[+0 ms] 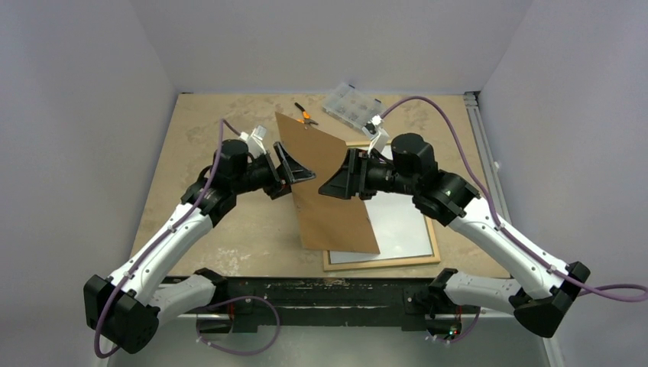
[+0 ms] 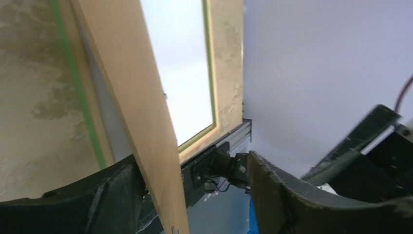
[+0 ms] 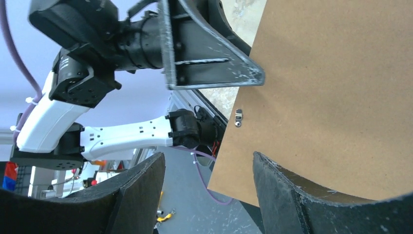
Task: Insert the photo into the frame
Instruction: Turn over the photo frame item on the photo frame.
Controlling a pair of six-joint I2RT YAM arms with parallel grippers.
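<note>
Overhead, the frame (image 1: 390, 263) lies flat on the tabletop (image 1: 252, 229) at lower centre-right, wood back up; the white sheet inside it seems to be the photo (image 1: 401, 225); a brown backing board (image 1: 336, 222) stands tilted at centre, between the left end effector (image 1: 294, 172) and the right end effector (image 1: 336, 186). From the left wrist, the board's thin edge runs between widely parted fingers, not squeezed; this end effector is released. From the right wrist, the fingers are also apart, released; the board's lower corner shows between them, with a small metal clip (image 3: 238, 117) on it.
</note>
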